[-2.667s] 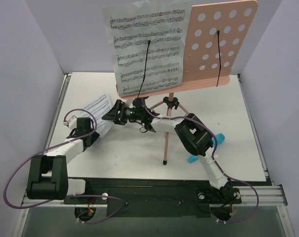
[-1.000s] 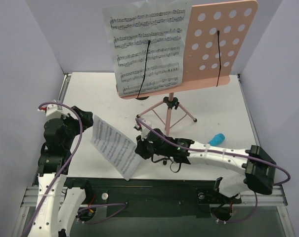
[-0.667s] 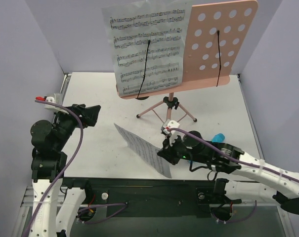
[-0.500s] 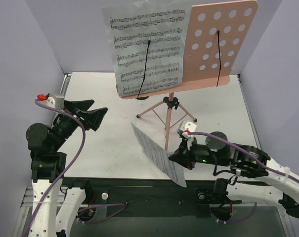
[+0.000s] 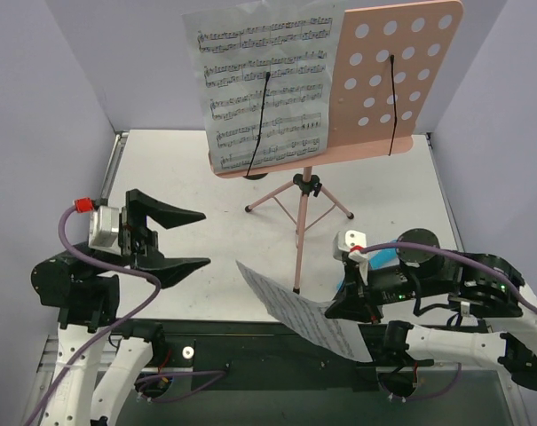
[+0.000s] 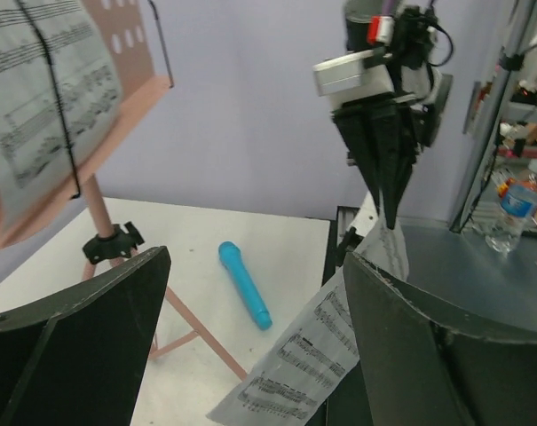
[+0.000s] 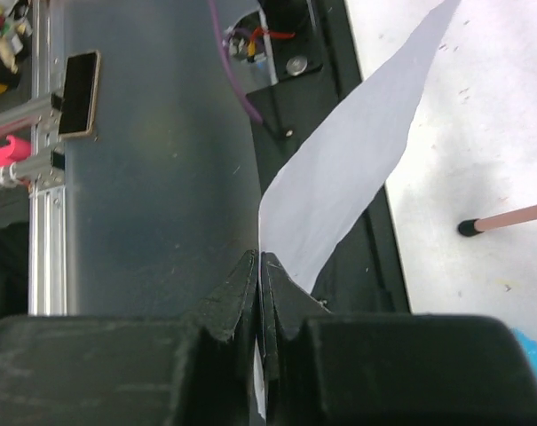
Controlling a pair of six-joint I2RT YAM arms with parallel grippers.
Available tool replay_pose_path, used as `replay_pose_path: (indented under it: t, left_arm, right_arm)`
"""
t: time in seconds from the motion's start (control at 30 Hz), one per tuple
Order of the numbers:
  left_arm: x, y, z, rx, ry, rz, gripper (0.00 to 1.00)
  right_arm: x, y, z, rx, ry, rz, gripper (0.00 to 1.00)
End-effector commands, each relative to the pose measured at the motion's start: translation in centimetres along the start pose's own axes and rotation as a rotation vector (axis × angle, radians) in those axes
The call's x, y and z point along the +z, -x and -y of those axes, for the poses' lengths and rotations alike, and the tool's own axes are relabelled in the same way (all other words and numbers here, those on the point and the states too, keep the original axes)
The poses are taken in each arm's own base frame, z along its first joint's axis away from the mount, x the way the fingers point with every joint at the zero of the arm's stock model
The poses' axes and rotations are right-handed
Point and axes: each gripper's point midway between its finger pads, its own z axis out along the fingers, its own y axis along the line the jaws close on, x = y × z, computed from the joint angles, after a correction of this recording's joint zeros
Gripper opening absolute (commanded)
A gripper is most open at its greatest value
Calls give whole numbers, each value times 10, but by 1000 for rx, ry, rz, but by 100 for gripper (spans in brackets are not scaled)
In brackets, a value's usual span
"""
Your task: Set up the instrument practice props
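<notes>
The pink music stand (image 5: 401,80) stands at the back of the table on thin tripod legs (image 5: 296,240). One sheet of printed music (image 5: 264,89) rests on its left half under a black wire holder. My right gripper (image 5: 341,311) is shut on the edge of a second sheet (image 5: 295,311), which hangs tilted over the table's near edge. The right wrist view shows the jaws (image 7: 260,257) pinched on that sheet (image 7: 357,169). My left gripper (image 5: 206,238) is open and empty at the left, facing the held sheet (image 6: 312,355). The desk's right half is bare.
A blue toy microphone (image 6: 244,284) lies on the table right of the stand's legs, partly hidden behind my right arm (image 5: 379,257). A black rail (image 5: 250,342) runs along the near edge. Purple walls close in the left, back and right.
My right gripper has carried the loose sheet from the table's left middle rightward and toward the near edge. My left arm has risen and swung to face right, staying open.
</notes>
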Motion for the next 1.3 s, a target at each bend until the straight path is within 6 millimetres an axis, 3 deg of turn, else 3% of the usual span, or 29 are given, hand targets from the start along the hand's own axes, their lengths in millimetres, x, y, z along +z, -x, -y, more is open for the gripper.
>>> replay_pose_path:
  t: [0.0, 0.1, 0.27, 0.4, 0.5, 0.53, 0.8, 1.27]
  left_arm:
    - [-5, 1, 41, 80, -139, -58, 90]
    - [-3, 0, 35, 66, -109, -56, 90]
    - [9, -13, 2, 59, -37, -97, 90]
    - [25, -20, -4, 90, -38, -179, 90]
    - [40, -30, 10, 78, -131, -207, 90]
    - [45, -34, 7, 71, -125, -220, 90]
    - [71, -75, 54, 43, -251, -304, 91]
    - [104, -123, 91, 49, -330, -449, 91]
  right_arm:
    - [3, -10, -14, -12, 97, -113, 0]
    - [7, -4, -13, -29, 96, -130, 0]
    - [9, 3, -10, -52, 88, -129, 0]
    - [8, 4, -8, -62, 74, -128, 0]
    - [5, 7, -10, -72, 79, -122, 0]
    - [3, 9, -11, -77, 81, -116, 0]
    - [-1, 12, -8, -97, 59, -133, 0]
    - [-1, 12, -3, -98, 26, -134, 0]
